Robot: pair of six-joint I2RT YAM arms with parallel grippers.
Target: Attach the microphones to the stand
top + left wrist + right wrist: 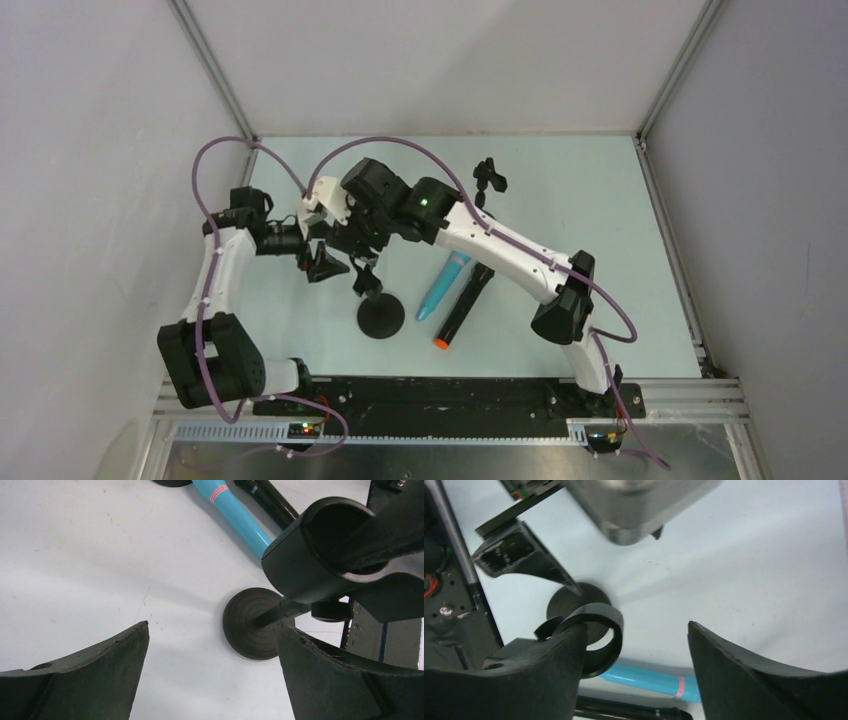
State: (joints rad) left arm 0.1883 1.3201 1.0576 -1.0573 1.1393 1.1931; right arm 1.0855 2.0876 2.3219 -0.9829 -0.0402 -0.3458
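Note:
The black stand has a round base point(381, 316) and a C-shaped clip point(366, 281) on top. The turquoise microphone point(443, 287) and the black microphone point(462, 305) with an orange end cap lie side by side on the table, right of the stand. My left gripper point(322, 264) is open and empty, left of the clip. In the left wrist view the clip point(320, 555) is beyond the right finger point(340, 680). My right gripper point(357, 248) is open above the stand. In the right wrist view the clip ring point(599, 635) is against the left finger point(524, 675).
A second black stand with a clip on top is at the back of the table, right of centre. White walls enclose the table on three sides. A black rail point(450, 400) runs along the near edge. Both arms crowd together over the stand.

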